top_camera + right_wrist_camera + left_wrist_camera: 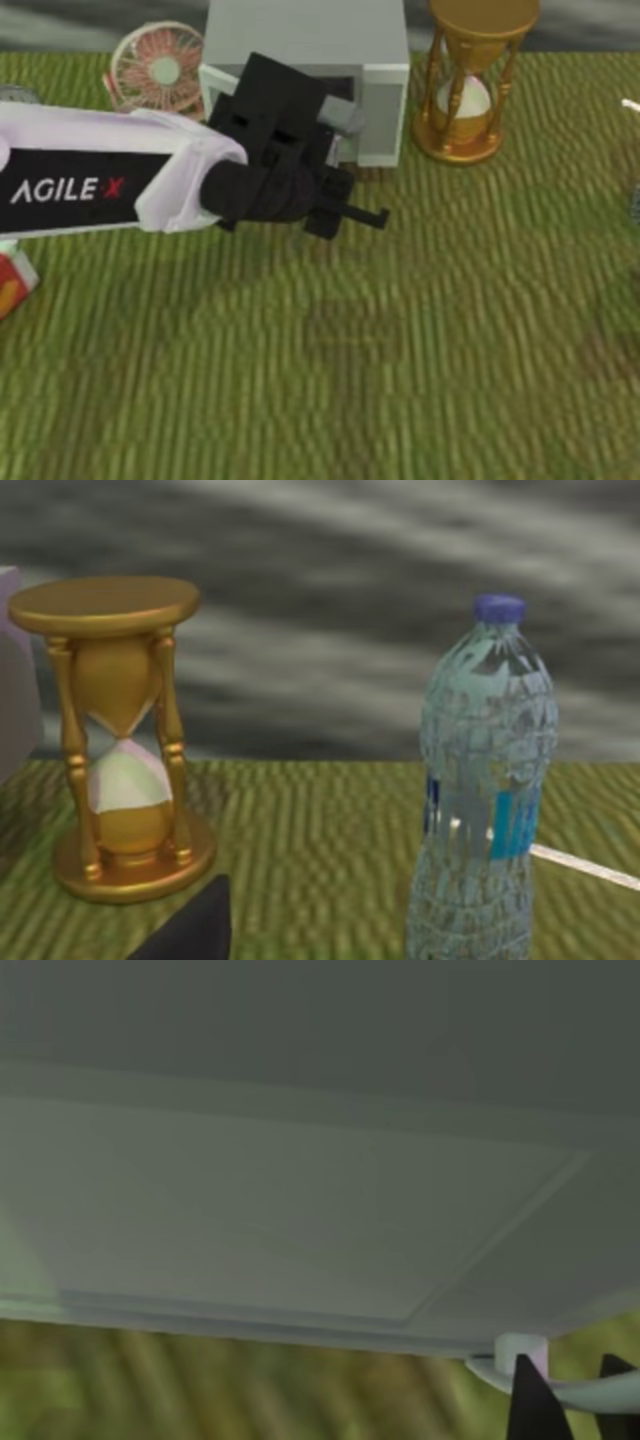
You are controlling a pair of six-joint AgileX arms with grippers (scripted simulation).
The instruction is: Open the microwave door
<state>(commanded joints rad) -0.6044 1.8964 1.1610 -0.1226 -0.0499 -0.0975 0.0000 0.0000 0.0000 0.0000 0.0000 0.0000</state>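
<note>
The silver-grey microwave (300, 30) stands at the back of the table, a little left of centre. My left arm reaches in from the left, and its black gripper (335, 125) covers most of the microwave door (215, 90). The left wrist view is filled by the door panel (300, 1210). At the door's edge a pale handle (520, 1355) sticks out, and my left gripper (575, 1400) has its dark tips on either side of the handle bar, shut on it. A dark strip (335, 85) shows along the front beside the gripper. Only a dark corner of my right gripper (200, 925) shows.
A pink fan (160, 65) stands left of the microwave. A golden hourglass (470, 80) (120, 740) stands to its right. A clear water bottle (485, 800) with a blue cap stands near the right arm. A red and white object (10, 285) lies at the left edge.
</note>
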